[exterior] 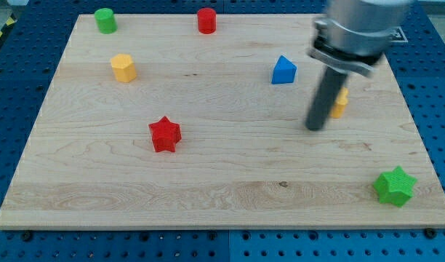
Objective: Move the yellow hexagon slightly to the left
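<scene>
We have no jaws here, only a straight dark rod; our tip (pixel 315 128) rests on the wooden board (pixel 222 196), blurred, toward the view's right. Just beside the rod, on its right and partly hidden behind it, sits a yellow block (pixel 341 102) whose shape we cannot make out. A blue block (pixel 283 70) with a peaked top stands up and to the left. The yellow hexagon (pixel 123 68) lies well apart, near the board's left edge, with bare wood to its left. A red star (pixel 164 134) occupies the left centre. A green cylinder (pixel 105 20) and red cylinder (pixel 206 20) line the top edge; a green star (pixel 395 186) sits near the bottom right corner.
</scene>
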